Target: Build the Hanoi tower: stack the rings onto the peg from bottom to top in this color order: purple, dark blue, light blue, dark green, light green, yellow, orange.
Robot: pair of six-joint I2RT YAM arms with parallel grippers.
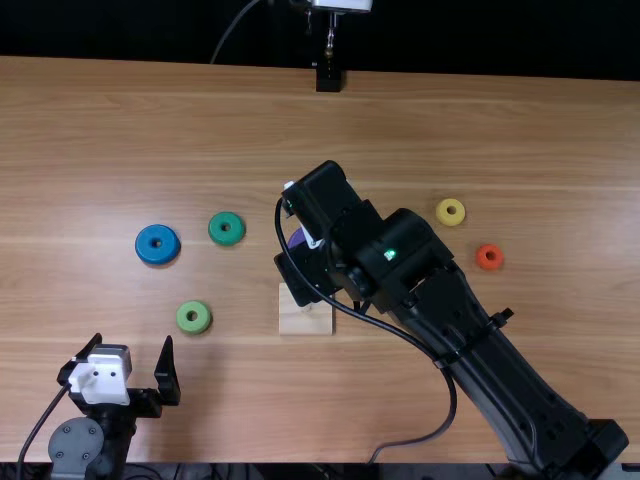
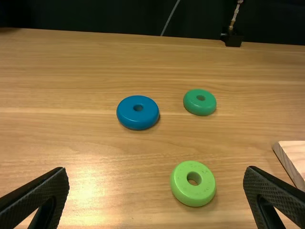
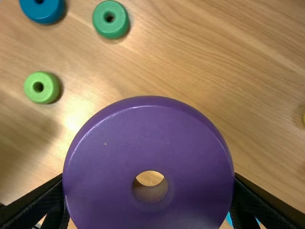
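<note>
On tbl [image 1: 560,150], 3 rings [image 1: 149,250] L of peg base [image 1: 295,322], 2 others [image 1: 441,216] R & behind it.

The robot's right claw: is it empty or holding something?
Holding something: the right gripper has the purple ring pinched between its two fingers.

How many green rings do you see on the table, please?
2: the dark green ring, beside the dark blue ring, and the light green ring, nearest the left gripper. The right arm might hide others.

Light brown wooden table [image 1: 110,120] against a black backdrop [image 1: 120,28]
</note>
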